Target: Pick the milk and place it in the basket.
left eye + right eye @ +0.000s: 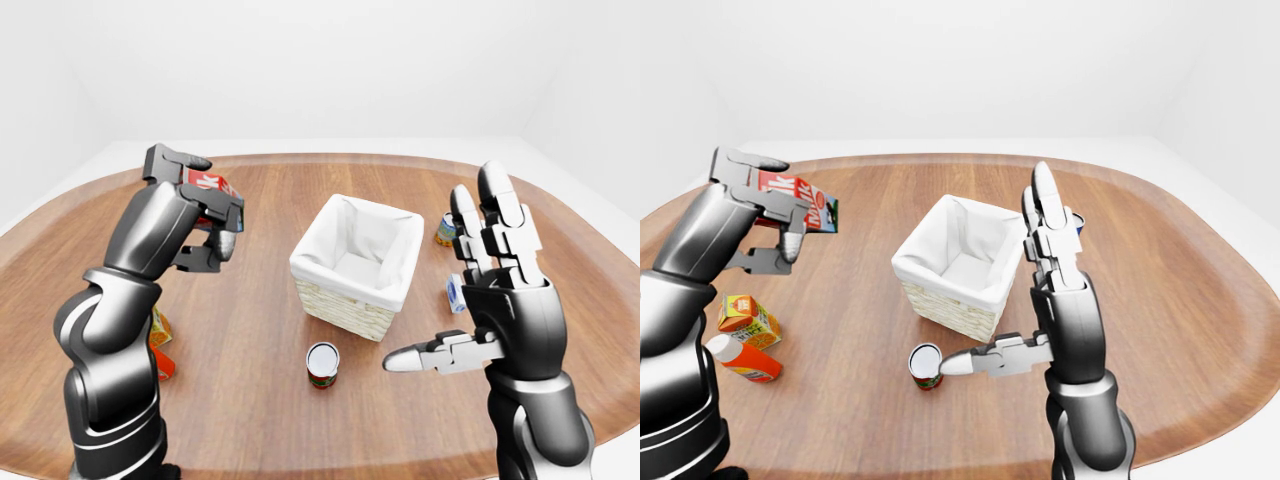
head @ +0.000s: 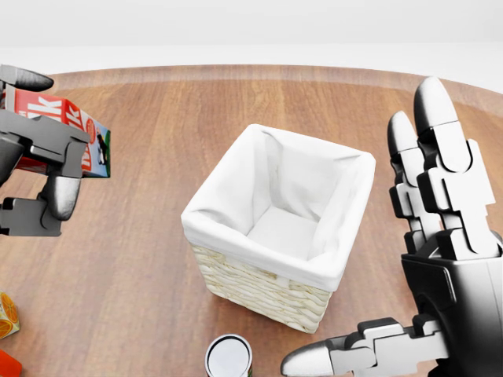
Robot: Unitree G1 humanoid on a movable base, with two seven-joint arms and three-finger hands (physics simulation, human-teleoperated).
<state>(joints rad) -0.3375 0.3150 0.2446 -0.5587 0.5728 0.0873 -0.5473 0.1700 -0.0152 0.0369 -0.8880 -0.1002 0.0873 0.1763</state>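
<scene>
Looking through the left-eye view, the left hand (image 1: 205,228) has its fingers clamped round the milk (image 1: 210,186), held off the table to the left of the basket (image 1: 358,262). In the head view the right hand (image 2: 440,259) stands spread, holding nothing. The right-eye view shows the carton tilted; it looks light, stiff and smooth, so gripping its flat sides seems safest.

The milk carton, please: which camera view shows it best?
The right-eye view: the milk carton shows its printed face, unclipped, in the left hand. The head view cuts it at the left edge; the left-eye view shows just a red corner behind the fingers.
</scene>
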